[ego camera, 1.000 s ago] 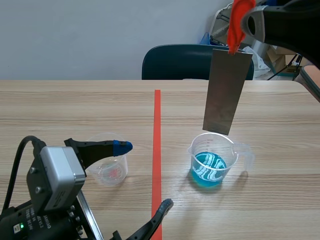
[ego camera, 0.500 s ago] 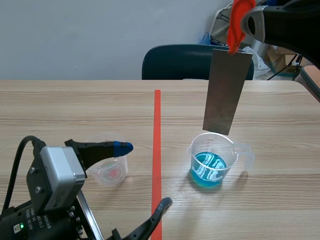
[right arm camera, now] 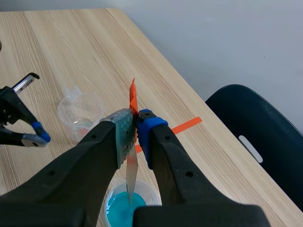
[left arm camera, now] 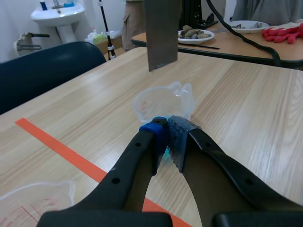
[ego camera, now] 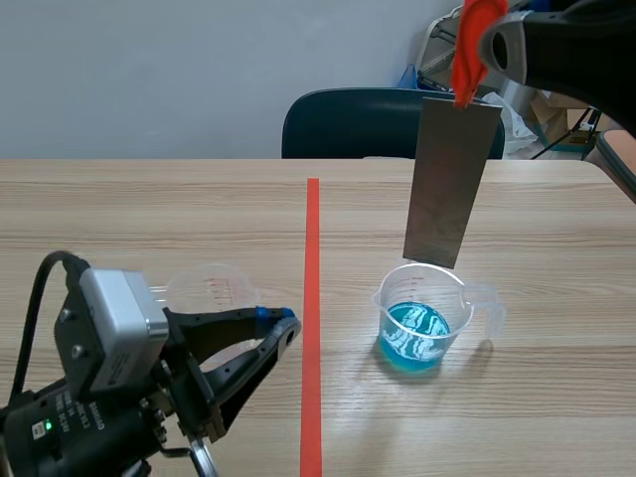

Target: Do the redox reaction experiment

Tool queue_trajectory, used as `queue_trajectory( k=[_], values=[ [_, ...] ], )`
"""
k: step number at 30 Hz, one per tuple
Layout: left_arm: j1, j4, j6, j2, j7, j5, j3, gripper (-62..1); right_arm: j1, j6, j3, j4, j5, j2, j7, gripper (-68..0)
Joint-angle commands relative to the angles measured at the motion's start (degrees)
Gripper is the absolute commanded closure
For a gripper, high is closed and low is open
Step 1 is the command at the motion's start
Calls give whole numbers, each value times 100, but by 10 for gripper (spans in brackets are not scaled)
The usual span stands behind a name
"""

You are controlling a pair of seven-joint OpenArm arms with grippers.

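Observation:
A clear beaker of blue liquid (ego camera: 421, 323) stands right of the red tape line. Straight above it hangs a grey metal plate (ego camera: 452, 184) with an orange tag at its top end, and my right gripper (ego camera: 475, 45) is shut on that end. In the right wrist view the plate (right arm camera: 131, 172) shows edge-on between the fingers, its lower edge over the blue beaker (right arm camera: 124, 209). An empty clear beaker (ego camera: 213, 289) stands left of the line. My left gripper (ego camera: 285, 327) is shut on nothing, low over the table just right of the empty beaker. Ahead of its tips (left arm camera: 168, 130) stands the blue beaker (left arm camera: 163, 100).
A dark blue chair (ego camera: 368, 124) stands behind the table's far edge. The red tape line (ego camera: 312, 268) runs down the table's middle. A second table with plates and red gloves (left arm camera: 284, 32) shows beyond in the left wrist view.
My left gripper has shut almost in place. The right arm and the plate have not moved.

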Motion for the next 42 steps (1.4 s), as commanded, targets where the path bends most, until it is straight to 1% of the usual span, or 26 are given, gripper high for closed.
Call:
queue_trajectory(
  k=[1,3,7,10,11,18,25,28,30,36,42],
  values=[
    [-146,63,-57,59,48,-195,-7,-27,37,35,50,59,63,90,70,-6],
    [-302,68,-107,66,273,-417,52,-27,37,35,50,59,63,90,68,-6],
    [-634,151,-127,59,907,-962,221,-27,37,35,50,59,63,90,68,-6],
    [-835,214,-127,61,1182,-1257,358,-27,37,35,50,59,63,90,68,-6],
    [-901,236,-127,61,1213,-1287,404,-27,37,35,50,59,63,90,68,-6],
    [-1246,260,-103,103,1318,-1290,787,-27,37,35,50,59,63,90,68,-6],
    [-1412,260,-90,367,1360,-1217,1051,-27,37,35,50,59,63,90,70,-6],
    [-1412,260,-11,492,1360,-1182,1139,-27,37,35,50,59,63,90,70,-6],
    [-1412,260,87,555,1366,-1182,1207,-27,37,35,50,59,63,90,72,-6],
    [-1412,260,623,710,1596,-1189,1379,-27,37,35,50,59,63,90,70,-6],
    [-1412,260,938,732,1615,-1228,1521,-27,37,35,50,59,63,90,70,-6]
  ],
)
